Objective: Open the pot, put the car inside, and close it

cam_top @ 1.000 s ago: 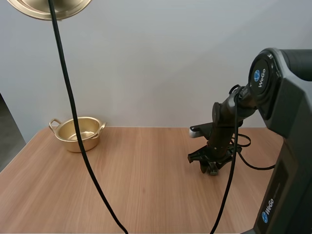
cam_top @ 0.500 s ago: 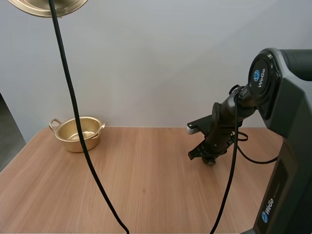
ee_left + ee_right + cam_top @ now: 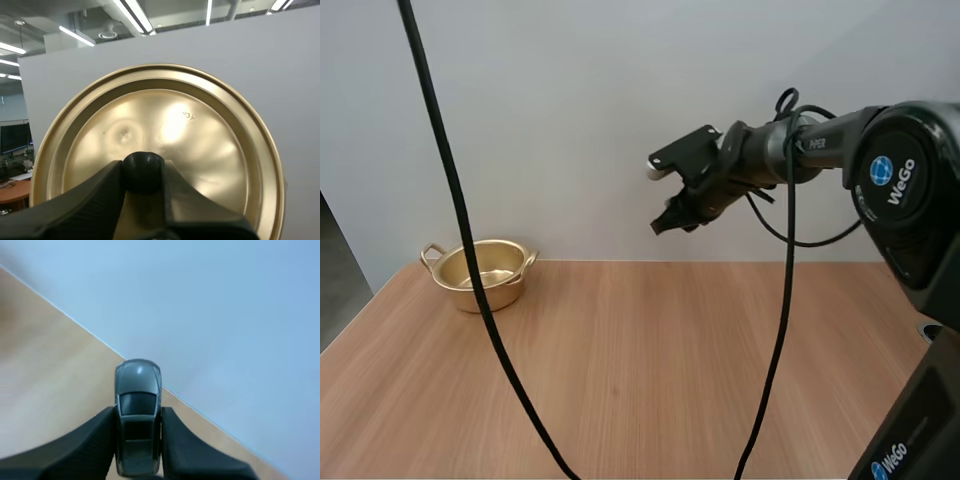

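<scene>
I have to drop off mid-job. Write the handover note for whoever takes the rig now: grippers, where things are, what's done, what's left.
Grippers: the left gripper is shut on the knob of the lid, holding it aloft. The right gripper is shut on the car, in the air above the table.
Things: the pot stands open at the table's far left, well left of the car.
Done: lid off, car picked up.
Left: carry the car over the pot, release it inside, set the lid back on.
</scene>
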